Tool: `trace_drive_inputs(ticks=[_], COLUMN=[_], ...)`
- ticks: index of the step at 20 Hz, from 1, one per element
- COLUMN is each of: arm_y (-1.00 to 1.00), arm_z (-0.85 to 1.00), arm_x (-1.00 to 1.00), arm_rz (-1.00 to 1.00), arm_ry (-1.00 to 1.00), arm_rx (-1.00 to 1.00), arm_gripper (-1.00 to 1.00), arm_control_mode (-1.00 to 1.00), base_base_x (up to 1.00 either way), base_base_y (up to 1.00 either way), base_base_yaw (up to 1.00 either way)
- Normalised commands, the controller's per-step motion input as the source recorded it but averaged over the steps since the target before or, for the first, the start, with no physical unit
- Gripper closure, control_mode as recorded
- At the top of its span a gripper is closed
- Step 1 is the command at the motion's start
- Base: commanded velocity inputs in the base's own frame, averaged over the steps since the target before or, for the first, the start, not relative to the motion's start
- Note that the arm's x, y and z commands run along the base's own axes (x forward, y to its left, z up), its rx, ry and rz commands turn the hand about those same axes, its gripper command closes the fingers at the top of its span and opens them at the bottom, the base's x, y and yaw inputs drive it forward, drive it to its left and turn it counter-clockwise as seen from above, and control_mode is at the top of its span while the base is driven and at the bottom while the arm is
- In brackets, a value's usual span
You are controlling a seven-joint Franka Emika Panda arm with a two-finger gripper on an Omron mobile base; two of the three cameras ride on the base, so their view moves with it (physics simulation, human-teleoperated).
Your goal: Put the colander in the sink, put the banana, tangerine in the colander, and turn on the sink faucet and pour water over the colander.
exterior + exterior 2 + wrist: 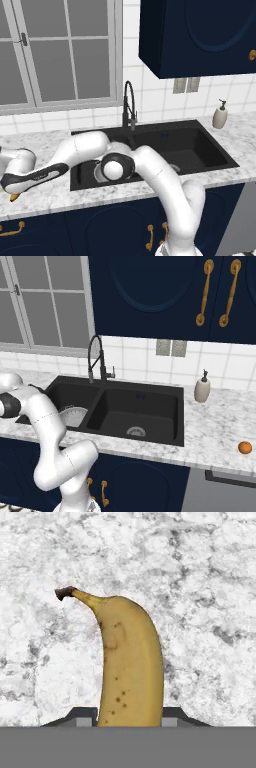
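Left base view, arm: it reaches far left and low over the marble counter (45,200), the gripper (11,192) down at the edge of the picture with a yellow tip of the banana (14,197) showing under it.
Left base view, sink: the colander (98,171) sits in the left basin of the sink (200,145), half hidden by the elbow; the sink faucet (129,105) stands behind, with no water running.
Right base view, fruit: the tangerine (244,447) lies alone on the counter, well apart to the right of the sink.
Hand view, grip: the banana fills the gap between the two fingers (82,718), which sit against its sides; they look clamped on it, though I can't see how firmly.
Risk, hold: the grip appears to be near one end, so the long free end could swing or slip out on the lift.
Risk, carry: the arm is folded close over the basin, so the elbow could knock the colander or faucet on the way back.
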Motion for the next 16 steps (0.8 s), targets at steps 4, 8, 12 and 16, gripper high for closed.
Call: trace_drive_inputs(ticks=[4, 8, 12, 16], arm_y=[-0.77, -1.00, -1.00, -1.00], arm_z=[0.00, 0.09, 0.43, 0.70], arm_x=[-0.27, -0.25, 0.00, 0.35], arm_rz=[-0.02, -0.09, -0.19, -0.30], arm_ry=[-0.25, -0.28, -0.21, -0.06], arm_rx=[0.00, 0.00, 0.00, 0.00], arm_gripper=[1.00, 1.00, 1.00, 1.00], arm_control_mode=[-1.00, -1.00, -1.00, -1.00], base_base_x=[0.00, 0.00, 0.00, 0.00], base_base_y=[0.00, 0.00, 0.00, 0.00], base_base_yaw=[0.00, 0.00, 0.00, 0.00])
